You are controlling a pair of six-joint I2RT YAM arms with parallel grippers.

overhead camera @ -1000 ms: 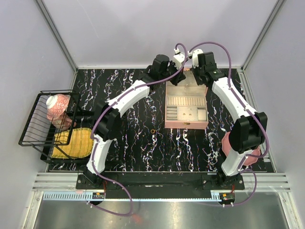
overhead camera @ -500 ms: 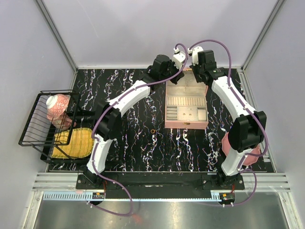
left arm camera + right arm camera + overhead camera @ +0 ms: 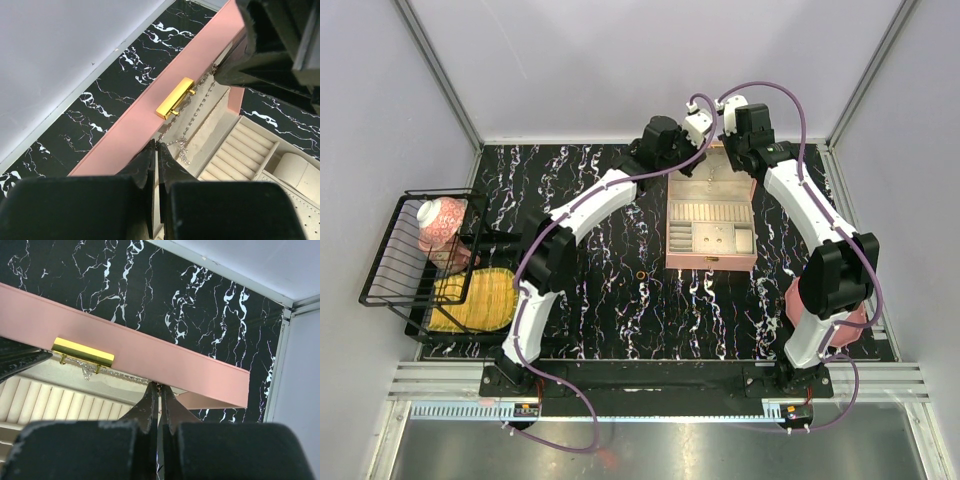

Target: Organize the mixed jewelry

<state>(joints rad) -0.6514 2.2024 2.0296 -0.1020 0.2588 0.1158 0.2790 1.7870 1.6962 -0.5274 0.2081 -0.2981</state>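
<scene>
Qty 2 grippers, both at the far edge of the table [image 3: 620, 320], over the raised lid [image 3: 130, 127] of the pink box [image 3: 710, 264]. Left gripper [image 3: 156, 146]: fingers pressed together, pinching one end of the chain [image 3: 195, 111]. Right gripper [image 3: 159, 387]: fingers likewise together, gripping the other end. The chain (qty 1, thin, pale, beaded) is strung btwn the two sets of tips along the lid's free edge, passing just beside the gold clasp [image 3: 175, 97] (qty 1), w/ a short loop hanging down near the left tips. Ring [image 3: 641, 274] (qty 1, small, gold-orange): lies loose on the black marbled table, left of the box's front corner, apart from the box and well apart from both grippers. Box (qty 1): open, cream interior, a ribbed ring-roll section toward the lid and small compartments toward the front; contents too small to make out in the top view. At the left table edge: black wire rack [image 3: 390, 270] (qty 1) holding a pink patterned cup [image 3: 440, 222] (qty 1), w/ a yellow slatted mat [image 3: 475, 298] (qty 1) beside it. Pink disc [image 3: 794, 298] (qty 1) at right, mostly hidden under the right arm.
</scene>
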